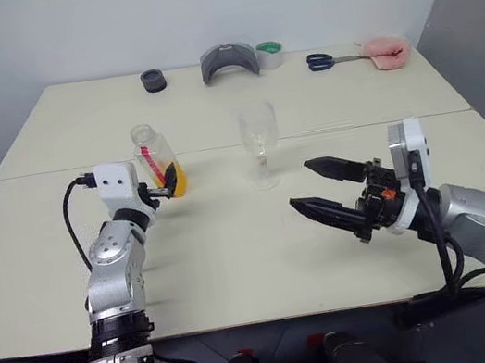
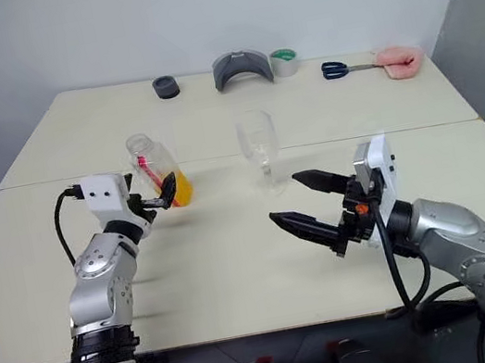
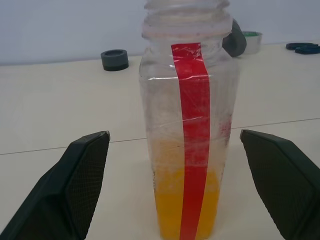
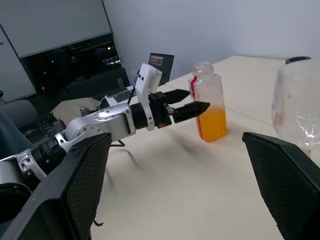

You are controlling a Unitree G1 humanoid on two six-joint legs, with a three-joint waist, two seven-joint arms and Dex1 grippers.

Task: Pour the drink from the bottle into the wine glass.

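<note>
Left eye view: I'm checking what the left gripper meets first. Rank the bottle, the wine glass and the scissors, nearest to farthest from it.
1. The bottle, uncapped, standing right at the left gripper, whose open jaws sit on either side of it.
2. The wine glass, farther toward the robot's right, mid-table.
3. The scissors, at the table's far edge, right of the tape roll.

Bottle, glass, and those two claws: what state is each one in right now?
bottle: upright on the table, cap off, orange drink filling its bottom part.
wine glass: upright, looks empty.
left gripper: open, fingers either side of the bottle, not yet closed on it.
right gripper: open, holding nothing.
</note>
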